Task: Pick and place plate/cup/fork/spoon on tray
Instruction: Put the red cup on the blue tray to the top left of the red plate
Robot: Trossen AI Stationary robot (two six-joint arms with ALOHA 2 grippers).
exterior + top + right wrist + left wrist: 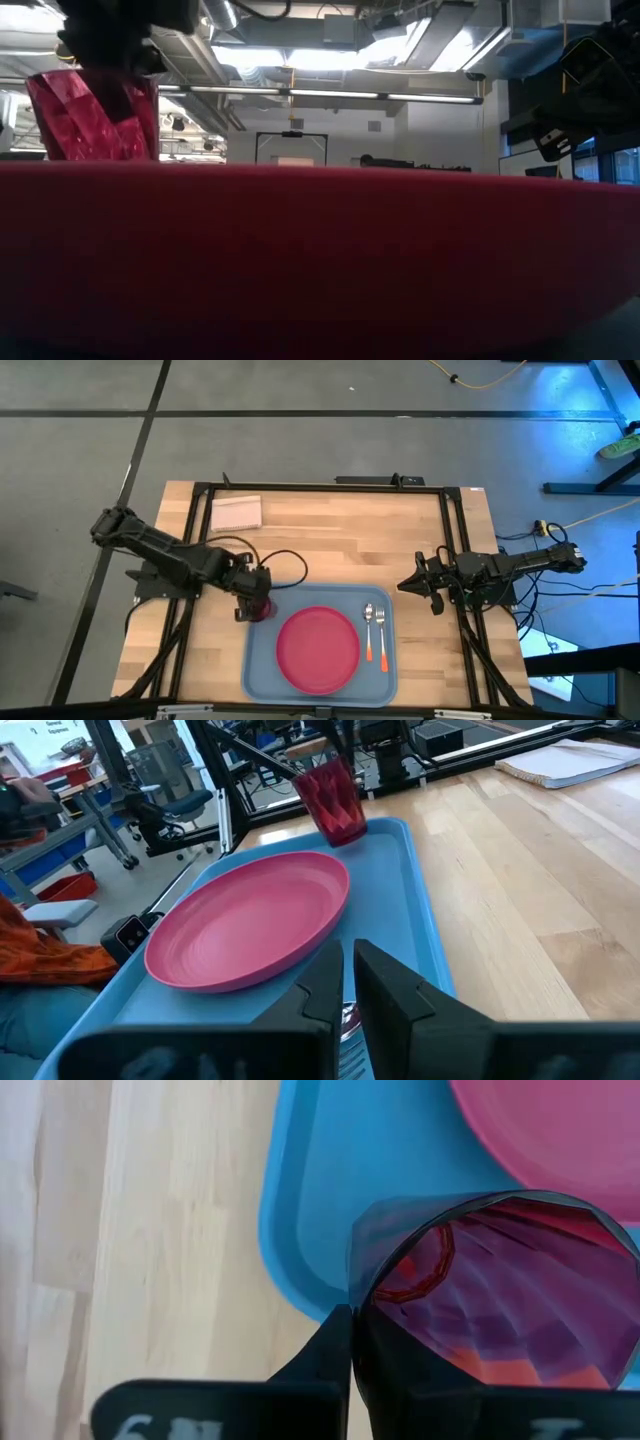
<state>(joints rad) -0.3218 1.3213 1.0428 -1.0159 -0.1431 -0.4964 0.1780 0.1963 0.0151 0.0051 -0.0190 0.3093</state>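
Note:
The light-blue tray (260, 678) lies at the table's near middle. The pink-red plate (318, 650) rests flat in it, and the orange-handled fork and spoon (374, 632) lie side by side on the tray's right part. My left gripper (254, 605) is shut on the dark red cup (262, 608) over the tray's far left corner. The cup also shows in the right wrist view (334, 802). My right gripper (408, 586) is shut and empty, just off the tray's far right corner. My left gripper pinches the cup's wall at its rim (352, 1295), one finger (330, 1355) outside and the other seemingly inside. The fingers come from above, pointing down. The cup hangs mouth up, slightly tilted (340, 815). Whether its base touches the tray I cannot tell.
A folded pale cloth or paper pad (236, 512) lies at the table's far left. A dark frame (320, 488) runs round the tabletop. Bare wood lies between the tray and the far edge. A person in orange shows beyond the table (40, 955).

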